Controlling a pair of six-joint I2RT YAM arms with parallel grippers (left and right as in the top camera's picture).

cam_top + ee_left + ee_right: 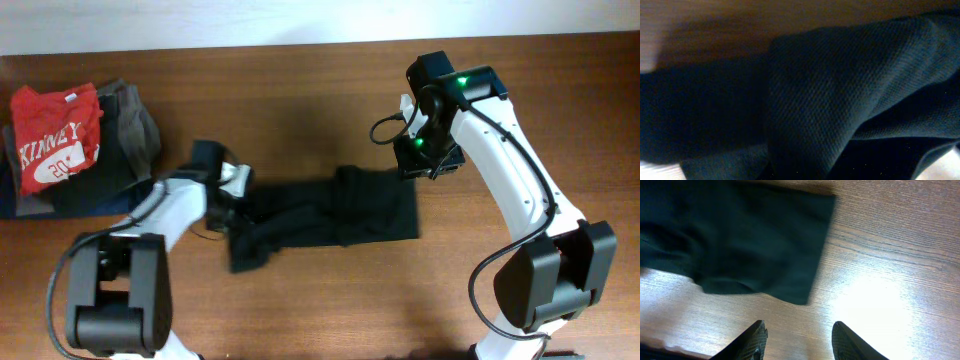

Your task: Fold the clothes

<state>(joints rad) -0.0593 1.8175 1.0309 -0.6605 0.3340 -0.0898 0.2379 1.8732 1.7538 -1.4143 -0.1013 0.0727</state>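
Black knit garment (pixel 330 215) lies mid-desk (pixel 320 310), with its long axis running left to right across the overhead view and the left end sagging a little toward the near edge. The right end lies flat with a squared-off edge. The left end is bunched and rumpled, with one fold trailing nearer. The left end effector (pixel 222 203) sits at that bunched end, against the fabric. Its wrist view shows only dark weave and folds, no fingers, so I cannot tell how far it is spread, but it is gripping the fabric. The right end effector (pixel 797 332) hovers over bare wood just beside the garment's far right corner, fingers partly open with nothing between them. At the far left of the desk is a red shirt (pixel 55 135) with white print reading "KINNEY"; the figures beneath read "20". It lies on a grey and dark pile (pixel 135 130) of folded cloth, near the left arm.
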